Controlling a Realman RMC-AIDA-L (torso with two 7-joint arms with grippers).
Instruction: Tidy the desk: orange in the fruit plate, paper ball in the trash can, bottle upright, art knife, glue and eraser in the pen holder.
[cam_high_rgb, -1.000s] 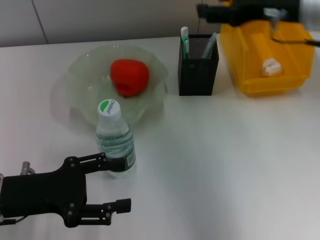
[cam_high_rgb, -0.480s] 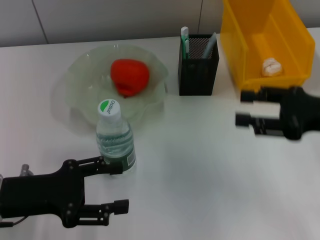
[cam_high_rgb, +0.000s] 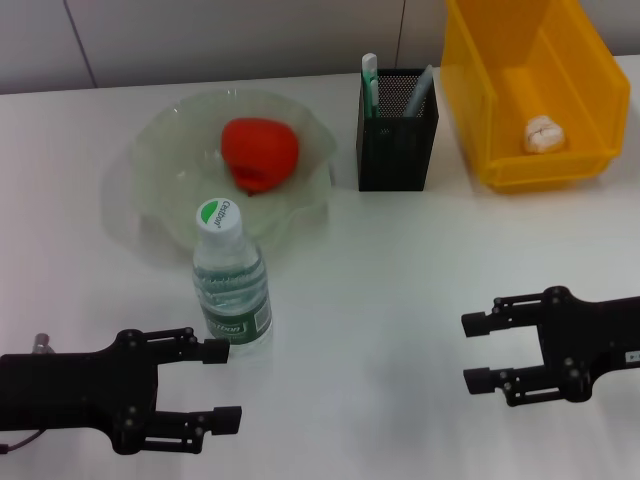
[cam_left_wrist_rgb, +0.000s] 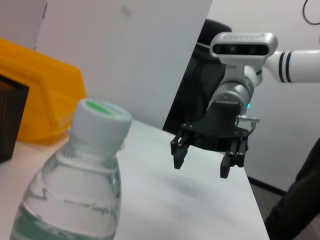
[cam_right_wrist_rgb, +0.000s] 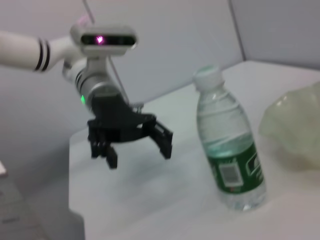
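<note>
1. Since half a second ago the right hand (cam_high_rgb: 481, 350) has dropped from beside the trash can to the near right of the table (cam_high_rgb: 400, 270), and the left hand (cam_high_rgb: 224, 382) has drawn back only slightly beside the bottle; both now hover with fingers spread wide, holding nothing.
2. The yellow trash can (cam_high_rgb: 530, 165) sits at the far right, with the paper ball (cam_high_rgb: 541, 133) inside it.
3. The pale-green fruit plate (cam_high_rgb: 170, 190) lies at the far left, with the orange (cam_high_rgb: 260, 152) in it.
4. The bottle (cam_high_rgb: 231, 285) stands upright just in front of the plate, close beside the left hand's fingers.
5. The black pen holder (cam_high_rgb: 396, 142) stands between plate and can; the art knife (cam_high_rgb: 369, 82) and the glue (cam_high_rgb: 420, 90) poke out of it. The eraser cannot be seen.
</note>
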